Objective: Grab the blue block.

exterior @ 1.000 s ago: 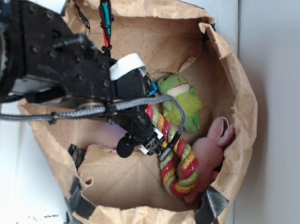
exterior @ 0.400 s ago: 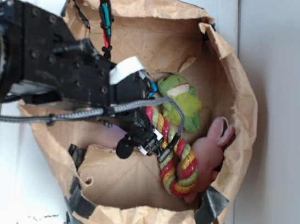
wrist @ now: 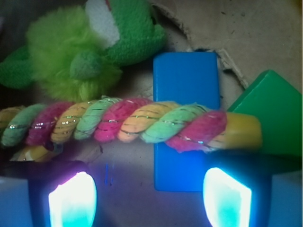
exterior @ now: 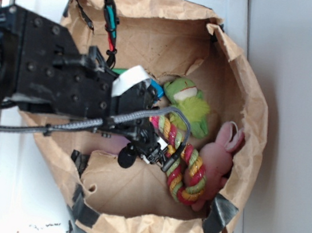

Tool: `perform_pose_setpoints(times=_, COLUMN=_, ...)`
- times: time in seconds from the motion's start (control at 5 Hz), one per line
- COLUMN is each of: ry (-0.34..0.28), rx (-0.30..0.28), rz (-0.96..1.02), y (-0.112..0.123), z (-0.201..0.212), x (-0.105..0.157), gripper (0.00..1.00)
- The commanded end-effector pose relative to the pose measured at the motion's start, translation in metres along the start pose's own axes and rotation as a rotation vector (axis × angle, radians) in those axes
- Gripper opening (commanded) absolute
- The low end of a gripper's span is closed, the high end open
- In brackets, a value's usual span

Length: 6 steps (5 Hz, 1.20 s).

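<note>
The blue block (wrist: pixel 186 80) lies flat on the paper bag's floor, long side pointing away from me, a bit right of centre in the wrist view. A striped rope toy (wrist: pixel 123 120) lies across its middle and hides a band of it. My gripper (wrist: pixel 149 198) is open and empty; its lit fingertips (wrist: pixel 73 201) straddle the near end of the block, which sits closer to the right one. In the exterior view my gripper (exterior: pixel 146 149) is down inside the bag, and only a sliver of blue (exterior: pixel 160 88) shows beside the wrist.
A green block (wrist: pixel 271 109) lies just right of the blue one. A green plush toy (wrist: pixel 90 47) lies beyond the rope. A pink plush rabbit (exterior: pixel 220 156) lies at the right. The brown paper bag's wall (exterior: pixel 251 94) surrounds everything.
The arm has shifted slightly and the wrist has sunk a little deeper into the bag. The jaws remain open. The toys have not moved.
</note>
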<state>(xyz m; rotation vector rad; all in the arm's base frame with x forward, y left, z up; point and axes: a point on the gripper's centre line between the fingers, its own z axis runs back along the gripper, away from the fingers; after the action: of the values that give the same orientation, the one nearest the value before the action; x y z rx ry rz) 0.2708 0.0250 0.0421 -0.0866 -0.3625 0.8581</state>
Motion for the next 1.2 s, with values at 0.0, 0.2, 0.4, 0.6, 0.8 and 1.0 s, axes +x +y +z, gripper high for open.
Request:
perform_pose_setpoints(times=0.0, ry=-0.036, rx=-0.046, rz=-0.005, y=-0.004, z=0.029, x=0.014, gripper=1.00)
perform_pose_setpoints(times=0.2, ry=-0.037, rx=-0.040, rz=0.003, y=-0.005, z=0.035, x=0.021, gripper=1.00)
perform_pose_setpoints(times=0.4, ry=-0.026, rx=-0.050, rz=0.016, y=-0.005, z=0.041, x=0.025, gripper=1.00)
perform_pose_setpoints(times=0.6, ry=-0.039, rx=-0.042, rz=0.000, y=-0.005, z=0.037, x=0.021, gripper=1.00)
perform_pose_setpoints(times=0.8, ry=-0.037, rx=-0.036, rz=-0.006, y=-0.007, z=0.031, x=0.014, gripper=1.00)
perform_pose_setpoints(times=1.0, ry=-0.037, rx=-0.028, rz=-0.023, y=-0.008, z=0.022, x=0.007, gripper=1.00)
